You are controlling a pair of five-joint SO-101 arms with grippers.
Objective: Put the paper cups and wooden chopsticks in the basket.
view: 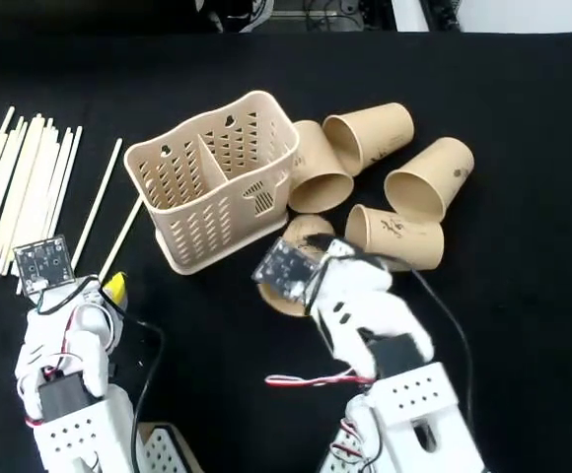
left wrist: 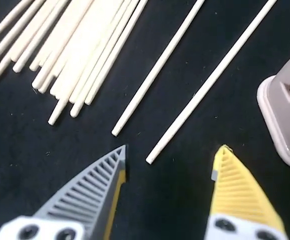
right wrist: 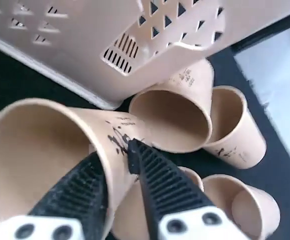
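Right by the basket (view: 207,222) mid-table, right claw (right wrist: 116,152) clamped on a tipped cup (right wrist: 32,155), left claw (left wrist: 173,148) wide open over two loose chopsticks (left wrist: 205,89) near the table's (view: 523,99) left edge

Beige basket (view: 207,212) upright, tan paper cups (view: 429,177) tipped over beside it, wooden chopsticks (view: 30,182) flat on opp side

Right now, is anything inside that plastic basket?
Nothing shows inside the basket: both compartments look bare from above. Its near wall hides part of the floor. The paper cups and chopsticks are all outside it.
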